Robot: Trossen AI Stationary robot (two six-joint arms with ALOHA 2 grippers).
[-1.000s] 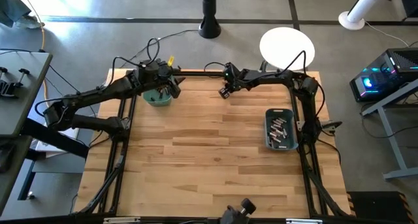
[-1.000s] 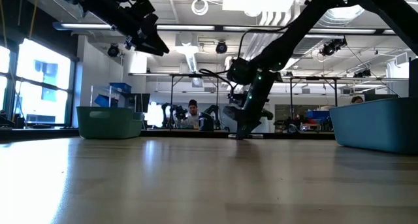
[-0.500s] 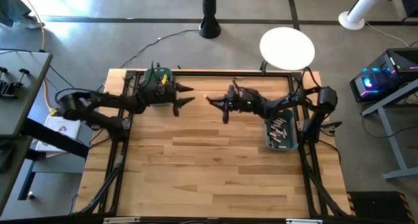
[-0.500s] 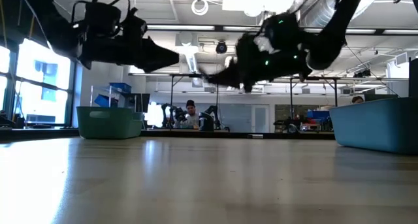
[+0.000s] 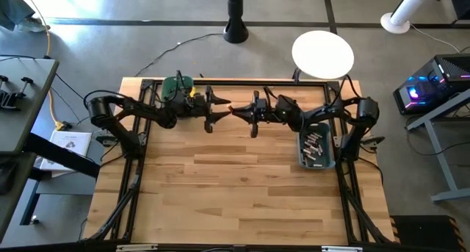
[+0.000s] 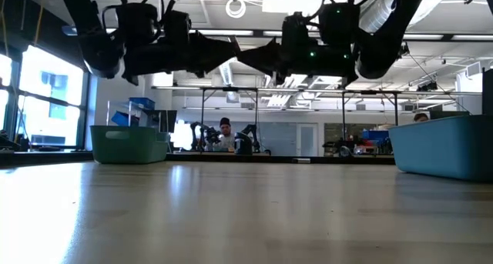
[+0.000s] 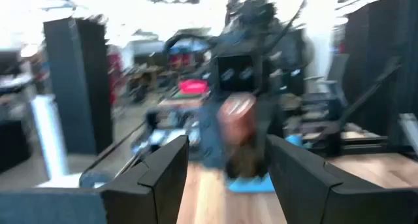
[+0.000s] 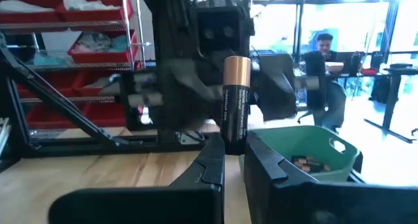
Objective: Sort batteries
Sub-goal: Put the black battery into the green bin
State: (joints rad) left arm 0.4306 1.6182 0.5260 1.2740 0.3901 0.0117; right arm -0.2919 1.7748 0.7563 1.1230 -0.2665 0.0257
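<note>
Now: I pass a battery arm to arm.
Right gripper: squeezes it.
Left gripper: wide.
Next: left must grab.

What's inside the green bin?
The green bin holds a few copper-topped batteries, seen over its rim. Its near wall hides the rest of the floor, so I cannot count them. The right gripper holds another battery upright in front.

Left wrist view: we see everything smeared, the battery only a copper blur.
Green bin: mostly hidden under the left arm.
Blue-grey bin: cut off by the low view's edge.
</note>
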